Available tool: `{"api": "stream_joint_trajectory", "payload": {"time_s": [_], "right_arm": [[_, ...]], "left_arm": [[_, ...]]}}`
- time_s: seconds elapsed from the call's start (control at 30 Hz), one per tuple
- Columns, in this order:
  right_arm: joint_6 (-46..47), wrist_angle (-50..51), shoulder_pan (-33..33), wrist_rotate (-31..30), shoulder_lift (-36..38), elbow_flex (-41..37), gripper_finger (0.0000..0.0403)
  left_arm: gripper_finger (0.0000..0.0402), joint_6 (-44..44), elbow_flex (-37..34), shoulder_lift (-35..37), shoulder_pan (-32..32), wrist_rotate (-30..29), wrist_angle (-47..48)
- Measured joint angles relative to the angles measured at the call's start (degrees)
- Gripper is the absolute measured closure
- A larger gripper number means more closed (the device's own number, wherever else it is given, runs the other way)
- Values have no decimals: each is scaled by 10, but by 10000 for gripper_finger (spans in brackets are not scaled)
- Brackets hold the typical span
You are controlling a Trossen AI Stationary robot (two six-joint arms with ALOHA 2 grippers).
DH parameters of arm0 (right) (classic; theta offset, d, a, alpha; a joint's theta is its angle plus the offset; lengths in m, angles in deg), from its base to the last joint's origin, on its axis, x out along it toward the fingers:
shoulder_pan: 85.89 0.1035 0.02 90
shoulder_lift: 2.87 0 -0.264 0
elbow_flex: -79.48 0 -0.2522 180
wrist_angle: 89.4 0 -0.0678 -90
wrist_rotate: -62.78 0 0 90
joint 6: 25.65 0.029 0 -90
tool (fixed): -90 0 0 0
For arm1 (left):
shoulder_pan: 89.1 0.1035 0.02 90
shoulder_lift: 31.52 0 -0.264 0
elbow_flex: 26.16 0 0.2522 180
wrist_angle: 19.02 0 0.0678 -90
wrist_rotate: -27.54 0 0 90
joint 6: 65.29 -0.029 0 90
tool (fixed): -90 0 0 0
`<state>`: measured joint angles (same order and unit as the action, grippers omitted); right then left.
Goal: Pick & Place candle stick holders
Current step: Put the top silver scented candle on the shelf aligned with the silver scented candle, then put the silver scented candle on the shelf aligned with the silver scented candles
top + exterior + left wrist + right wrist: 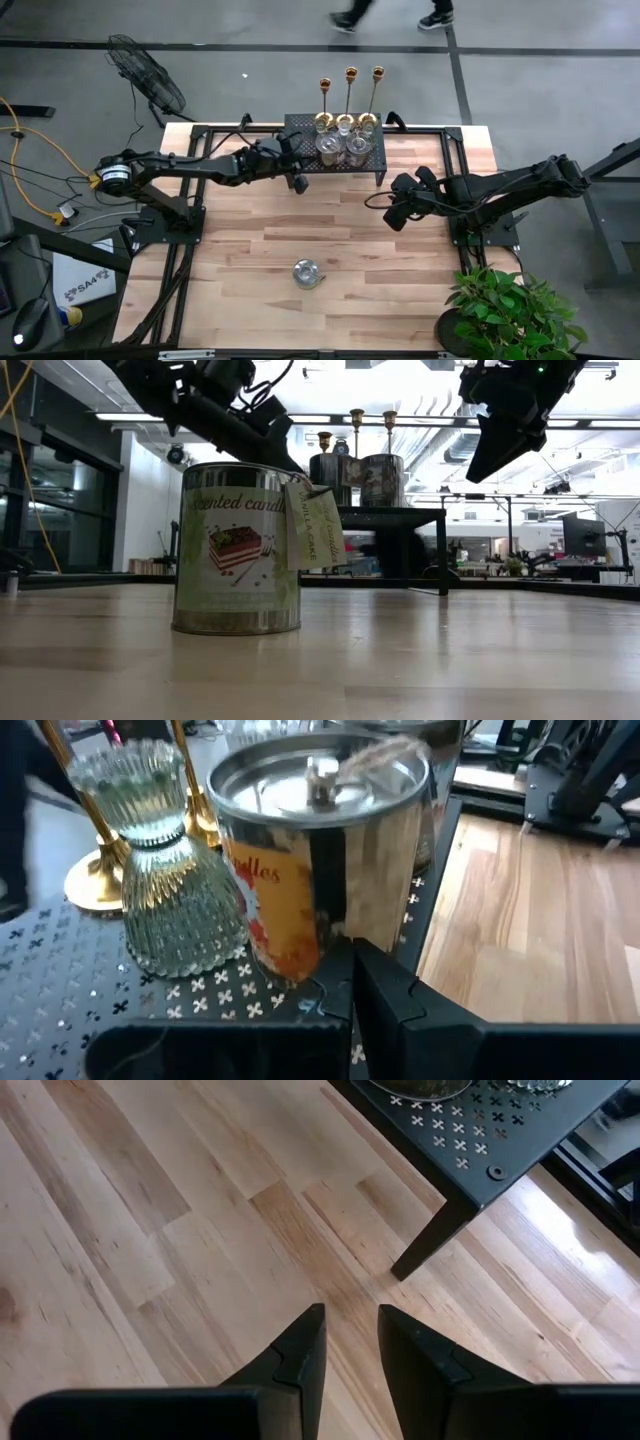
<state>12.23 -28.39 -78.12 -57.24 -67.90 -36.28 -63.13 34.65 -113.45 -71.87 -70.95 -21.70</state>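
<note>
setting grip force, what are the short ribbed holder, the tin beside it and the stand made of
Ribbed holder: looks like clear pressed glass, see-through with glinting vertical ridges. Tin: seemingly metal, with a shiny silver lid and printed label. Stand: likely black-painted sheet metal, matte, punched with small cross-shaped holes.

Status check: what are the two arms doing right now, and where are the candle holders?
Left gripper at the stand's edge, empty. Right gripper over bare table, slightly open. Gold holders and glass holder on stand; tin crowds them.
</note>
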Motion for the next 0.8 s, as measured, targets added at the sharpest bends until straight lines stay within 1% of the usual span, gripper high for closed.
{"api": "stream_joint_trajectory", "payload": {"time_s": [0.3, 0.4, 0.63, 0.8], "right_arm": [[-2, 0, 0, 1, 0, 0, 316], [-2, 0, 0, 1, 0, 0, 316], [-2, 0, 0, 1, 0, 0, 316], [-2, 0, 0, 1, 0, 0, 316]], "left_arm": [[402, 2, 0, 12, 0, 1, 27], [402, 12, 0, 32, 0, 3, 59], [402, 62, 0, 86, -6, 46, 151], [402, 72, 1, 115, -42, 33, 205]]}}
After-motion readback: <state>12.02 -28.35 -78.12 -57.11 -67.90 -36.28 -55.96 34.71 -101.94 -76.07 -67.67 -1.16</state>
